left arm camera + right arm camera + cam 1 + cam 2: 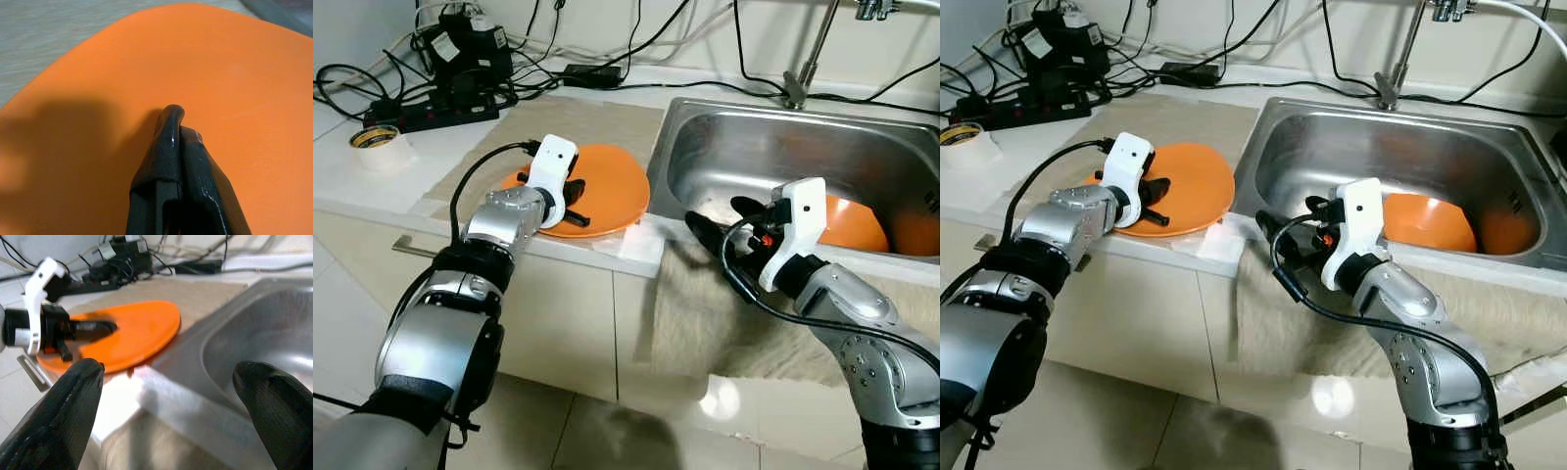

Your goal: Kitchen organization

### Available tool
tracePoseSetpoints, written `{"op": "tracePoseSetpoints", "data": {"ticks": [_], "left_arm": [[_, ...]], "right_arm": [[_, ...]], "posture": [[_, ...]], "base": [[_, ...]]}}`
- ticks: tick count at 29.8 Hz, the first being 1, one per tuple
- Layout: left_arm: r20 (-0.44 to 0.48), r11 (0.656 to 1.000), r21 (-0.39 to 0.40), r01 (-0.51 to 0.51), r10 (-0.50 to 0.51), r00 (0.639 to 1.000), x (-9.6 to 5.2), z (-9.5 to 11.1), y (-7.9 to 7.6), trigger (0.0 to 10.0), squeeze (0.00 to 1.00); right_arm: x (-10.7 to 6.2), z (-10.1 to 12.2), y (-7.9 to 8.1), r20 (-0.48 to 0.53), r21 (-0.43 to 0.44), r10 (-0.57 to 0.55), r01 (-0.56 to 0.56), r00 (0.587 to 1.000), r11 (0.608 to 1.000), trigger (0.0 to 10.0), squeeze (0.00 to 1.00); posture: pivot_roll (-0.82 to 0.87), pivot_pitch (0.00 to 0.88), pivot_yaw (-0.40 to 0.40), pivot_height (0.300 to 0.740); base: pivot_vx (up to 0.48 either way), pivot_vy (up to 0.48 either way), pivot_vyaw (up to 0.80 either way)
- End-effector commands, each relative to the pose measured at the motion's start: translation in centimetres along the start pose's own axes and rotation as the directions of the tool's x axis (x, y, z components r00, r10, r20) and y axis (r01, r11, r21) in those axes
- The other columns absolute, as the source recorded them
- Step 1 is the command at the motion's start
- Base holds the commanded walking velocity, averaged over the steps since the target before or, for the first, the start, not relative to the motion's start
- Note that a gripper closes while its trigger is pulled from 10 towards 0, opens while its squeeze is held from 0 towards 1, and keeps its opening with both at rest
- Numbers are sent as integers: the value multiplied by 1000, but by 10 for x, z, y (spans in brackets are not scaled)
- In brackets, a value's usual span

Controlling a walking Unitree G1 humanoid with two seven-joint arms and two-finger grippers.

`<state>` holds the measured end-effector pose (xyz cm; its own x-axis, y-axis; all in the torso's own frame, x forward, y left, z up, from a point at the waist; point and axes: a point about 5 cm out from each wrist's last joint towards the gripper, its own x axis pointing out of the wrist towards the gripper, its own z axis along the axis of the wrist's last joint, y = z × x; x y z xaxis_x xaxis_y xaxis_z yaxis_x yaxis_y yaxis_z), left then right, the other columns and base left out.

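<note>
My left gripper [177,128], fingers pressed together, rests over the plate [607,181] on the counter [352,181] beside the sink [724,137] — holding nothing. Right gripper [168,377] spread wide at the sink's front rim, aimed toward the plate — likely ready to take it.

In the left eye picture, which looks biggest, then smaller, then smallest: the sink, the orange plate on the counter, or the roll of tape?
1. Sink, biggest by far.
2. Orange plate.
3. Tape roll, smallest. It sits a bit farther off, but the gap is plain enough.
</note>
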<state>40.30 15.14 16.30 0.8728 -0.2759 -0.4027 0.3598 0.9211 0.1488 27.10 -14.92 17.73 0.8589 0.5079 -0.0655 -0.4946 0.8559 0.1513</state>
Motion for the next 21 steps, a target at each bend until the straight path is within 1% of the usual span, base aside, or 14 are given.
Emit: {"op": "tracePoseSetpoints", "data": {"ticks": [1, 3, 6, 9, 14, 21], "left_arm": [[-20, 999, 11, -36, 36, 999, 1, -3, 2, 10000, 0], [-20, 999, 11, -37, 37, 999, 2, -3, 0, 10000, 0], [-14, 999, 35, -40, 41, 999, 5, -1, -6, 10000, 0], [-12, 997, 54, -45, 46, 999, 5, 0, -7, 10000, 0], [0, 996, 63, -64, 64, 998, 5, 2, -4, 10000, 0], [26, 992, 69, -109, 107, 994, 2, 7, 5, 10000, 0]], "right_arm": [[-2, 2, 3, 5, -12, -3, 3, 1000, 1000, 10000, 0], [-2, 2, 4, 4, -13, -4, 4, 1000, 1000, 10000, 0], [-5, 0, 6, -6, -20, -6, 6, 1000, 1000, 10000, 0], [-5, -1, 6, -12, -23, -8, 7, 1000, 1000, 10000, 0], [-5, -5, 6, -22, -26, -14, 14, 1000, 1000, 10000, 0], [-3, -7, 8, -27, -25, -11, 10, 1000, 1000, 10000, 0]], "posture": [[-90, 16, 50, 728], [-94, 18, 50, 728], [-104, 25, 51, 728], [-105, 28, 52, 728], [-97, 31, 55, 728], [-94, 29, 54, 728]], "base": [[0, 0, 0], [0, 0, 0], [0, 0, 0], [0, 0, 0], [0, 0, 0], [0, 0, 0]]}}
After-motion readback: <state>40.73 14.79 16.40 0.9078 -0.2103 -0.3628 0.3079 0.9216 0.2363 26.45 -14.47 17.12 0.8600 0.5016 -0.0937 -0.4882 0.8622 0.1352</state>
